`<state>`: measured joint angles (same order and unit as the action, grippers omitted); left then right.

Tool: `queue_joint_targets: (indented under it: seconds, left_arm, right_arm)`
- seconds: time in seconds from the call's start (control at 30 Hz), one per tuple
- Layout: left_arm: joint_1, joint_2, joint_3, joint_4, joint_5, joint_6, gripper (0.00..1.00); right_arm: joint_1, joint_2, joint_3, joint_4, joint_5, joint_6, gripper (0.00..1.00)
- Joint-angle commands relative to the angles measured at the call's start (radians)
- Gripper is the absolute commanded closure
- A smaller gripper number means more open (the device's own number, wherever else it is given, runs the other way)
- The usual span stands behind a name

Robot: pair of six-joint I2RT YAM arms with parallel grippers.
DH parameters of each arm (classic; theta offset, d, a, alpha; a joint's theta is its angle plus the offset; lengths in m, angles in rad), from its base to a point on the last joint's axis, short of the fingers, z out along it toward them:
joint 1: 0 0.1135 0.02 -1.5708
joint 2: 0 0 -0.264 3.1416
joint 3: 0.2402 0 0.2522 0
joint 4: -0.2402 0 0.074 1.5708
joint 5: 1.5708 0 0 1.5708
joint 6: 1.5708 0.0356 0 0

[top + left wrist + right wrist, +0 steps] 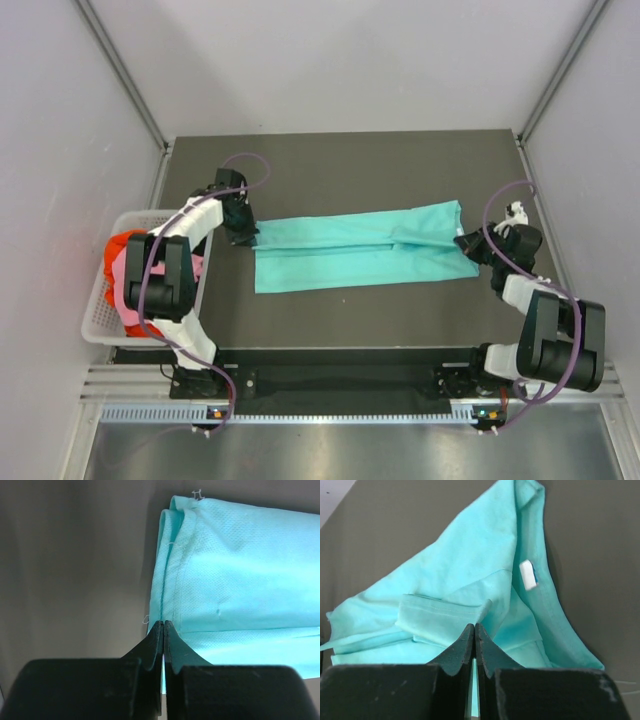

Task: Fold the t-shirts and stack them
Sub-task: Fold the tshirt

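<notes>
Dark grey worktop (pixel 340 160) carried one teal t-shirt (pixel 360 255), folded into a long band across its middle. It looked light, soft and limp, so I judged the hemmed ends to be the best hold. My left gripper (pixel 245 235) and right gripper (pixel 470 245) were each clenched on one end. At the left edge, one white basket (pixel 95 320) held two more, a red-orange t-shirt (pixel 125 245) and a pink t-shirt (pixel 118 282).
</notes>
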<state>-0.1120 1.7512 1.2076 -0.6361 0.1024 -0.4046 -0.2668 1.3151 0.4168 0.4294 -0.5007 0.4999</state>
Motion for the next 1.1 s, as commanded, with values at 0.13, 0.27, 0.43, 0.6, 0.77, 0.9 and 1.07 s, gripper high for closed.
queue_joint_targets:
  seconds: [0.13, 0.27, 0.43, 0.6, 0.77, 0.9, 1.07]
  left_arm:
    - [-0.021, 0.013, -0.006, 0.0, -0.066, 0.0, 1.0]
    - [-0.026, 0.018, -0.008, -0.014, -0.093, 0.003, 1.0]
    - [-0.047, 0.024, -0.008, -0.031, -0.049, -0.007, 1.0]
    - [-0.072, 0.019, 0.026, -0.106, -0.128, -0.011, 0.73]
    - [-0.084, -0.032, 0.058, -0.094, -0.109, -0.017, 0.66]
    - [-0.092, -0.004, 0.082, -0.028, 0.006, -0.036, 0.66]
    - [-0.089, 0.12, 0.168, -0.019, -0.046, -0.051, 0.67]
  right_arm:
    - [-0.02, -0.03, -0.052, 0.081, 0.063, 0.002, 1.0]
    - [-0.023, -0.056, -0.059, 0.055, 0.06, -0.004, 1.0]
    - [-0.023, -0.047, -0.046, -0.016, 0.063, 0.009, 0.99]
    - [-0.023, -0.03, 0.062, -0.232, 0.082, -0.006, 0.84]
    - [-0.017, -0.008, 0.2, -0.512, 0.129, -0.055, 0.72]
    - [0.012, -0.048, 0.218, -0.518, 0.148, -0.04, 0.71]
    - [0.089, 0.039, 0.288, -0.451, 0.064, -0.067, 0.63]
